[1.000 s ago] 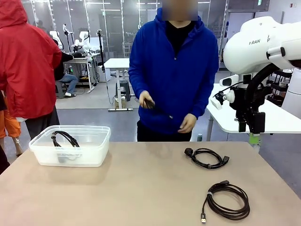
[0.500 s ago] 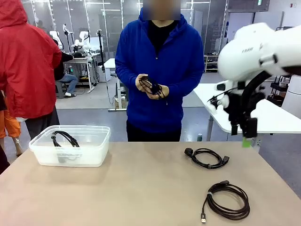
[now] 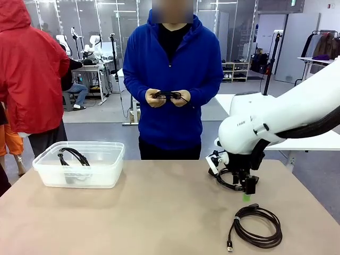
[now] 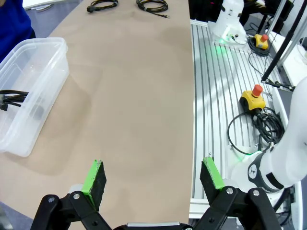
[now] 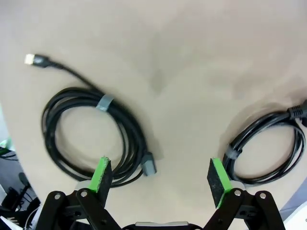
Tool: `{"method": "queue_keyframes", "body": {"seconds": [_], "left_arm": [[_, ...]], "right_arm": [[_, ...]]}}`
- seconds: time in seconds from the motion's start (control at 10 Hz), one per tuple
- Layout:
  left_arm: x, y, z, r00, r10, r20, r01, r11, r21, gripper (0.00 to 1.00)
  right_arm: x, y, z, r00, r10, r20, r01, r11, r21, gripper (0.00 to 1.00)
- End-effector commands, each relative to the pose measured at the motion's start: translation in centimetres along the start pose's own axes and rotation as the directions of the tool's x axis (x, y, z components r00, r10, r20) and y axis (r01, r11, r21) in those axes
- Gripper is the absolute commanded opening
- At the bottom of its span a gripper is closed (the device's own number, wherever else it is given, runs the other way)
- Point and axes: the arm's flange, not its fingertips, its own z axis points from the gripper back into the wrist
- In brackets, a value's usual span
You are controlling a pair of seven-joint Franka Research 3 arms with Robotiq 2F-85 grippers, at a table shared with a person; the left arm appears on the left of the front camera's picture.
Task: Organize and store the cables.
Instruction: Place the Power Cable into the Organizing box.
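Front view: table [image 3: 159, 212] spans the frame, and the right arm [image 3: 276, 119] reaches down over its right side. Person [image 3: 172, 69] at the far edge grips the held cable [image 3: 169, 95] in both hands. Bin [image 3: 101, 175] at left contains the binned cable [image 3: 74, 155]. Two coils lie at right: USB coil [image 3: 257, 226] nearer, plug coil [image 3: 229, 183] farther, partly behind the right gripper [image 3: 247, 195]. Right wrist view: jaws wide apart, empty, over bare table, one coil to each side. Left gripper [image 4: 153, 175]: jaws wide apart, empty, over the table's edge.
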Motion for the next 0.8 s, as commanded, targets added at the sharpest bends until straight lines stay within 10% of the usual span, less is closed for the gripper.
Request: {"method": "queue_keyframes", "body": {"seconds": [0.0,0.7], "left_arm": [[0.2,0.0,0.0,1.0,-0.003,0.012,0.003,1.0,0.009,1.0],[0.2,0.0,0.0,1.0,-0.003,0.012,0.003,1.0,0.009,1.0]], "right_arm": [[-0.7,0.1,0.9,0.998,-0.057,-0.027,0.056,0.997,-0.044,1.0],[-0.7,-0.3,0.3,0.999,-0.008,-0.032,0.007,1.0,-0.023,1.0]]}}
